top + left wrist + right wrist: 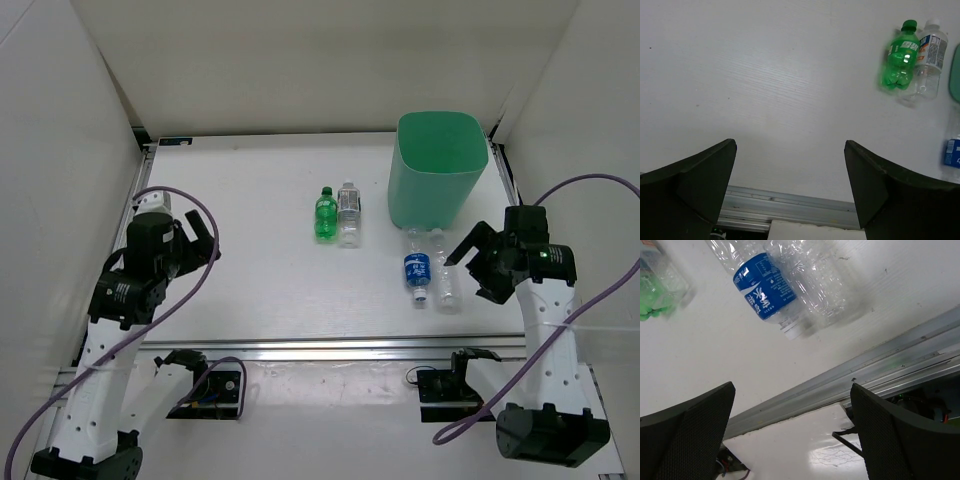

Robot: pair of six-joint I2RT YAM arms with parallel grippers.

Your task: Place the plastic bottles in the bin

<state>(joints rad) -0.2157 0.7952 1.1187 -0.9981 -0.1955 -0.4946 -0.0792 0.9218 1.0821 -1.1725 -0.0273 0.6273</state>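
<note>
All four bottles lie on the surface (250, 290); none is in the bin (432, 195), which stands far right. The green bottle (325, 214) and white-label bottle (348, 213) lie side by side mid-surface. The blue-label bottle (417, 268) and plain bottle (446, 272) lie side by side just near of the bin. Right claw (476, 266) is wide open and empty, just right of the plain bottle. Left claw (195, 238) is wide open and empty, well apart at the left. Step judged: the right arm reaches for the plain bottle. Grip it across mid-body. The pair possibly touch (unclear from above), so the inner finger may need to wedge between them. Thin plastic: close gently and lift above the rim before release.
</note>
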